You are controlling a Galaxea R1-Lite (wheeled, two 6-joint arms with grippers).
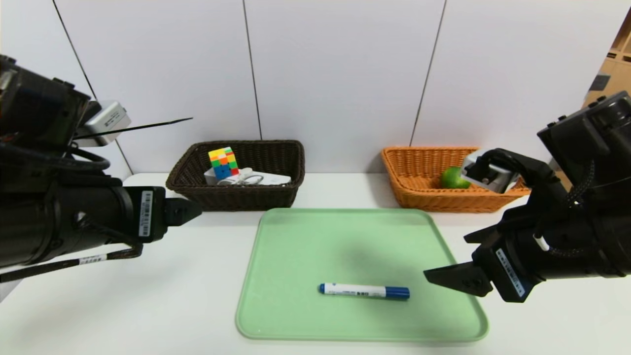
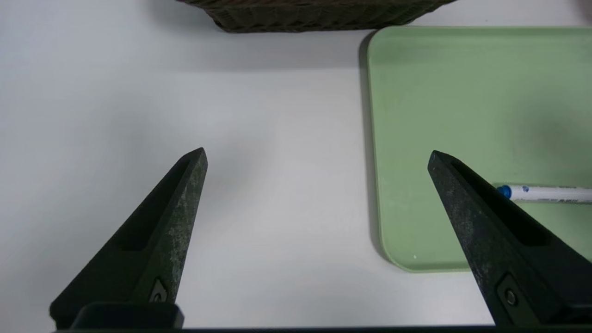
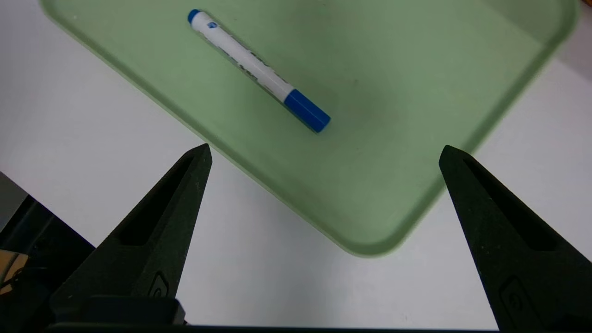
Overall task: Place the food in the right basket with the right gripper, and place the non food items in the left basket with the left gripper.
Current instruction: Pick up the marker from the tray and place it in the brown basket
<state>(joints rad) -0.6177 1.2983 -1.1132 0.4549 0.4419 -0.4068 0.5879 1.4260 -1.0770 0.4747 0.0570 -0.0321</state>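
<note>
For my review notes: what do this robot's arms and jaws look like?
Both arms are black and bulky, with dark cables looping along them and a silver-grey box mounted on each. The left gripper and right gripper have black, tapering jaws with recessed slots. Each arm carries a white barcode label near its jaws.

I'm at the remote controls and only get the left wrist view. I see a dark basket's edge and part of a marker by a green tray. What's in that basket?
Observer: In the head view, the dark basket holds a colourful puzzle cube and a white power strip.

Operator: And the other end of the marker?

Observer: It has a blue cap, and the whole marker lies on the green tray.

Operator: Is there another robot hand?

Observer: Yes, the right gripper is open above the tray's right side, holding nothing.
</note>
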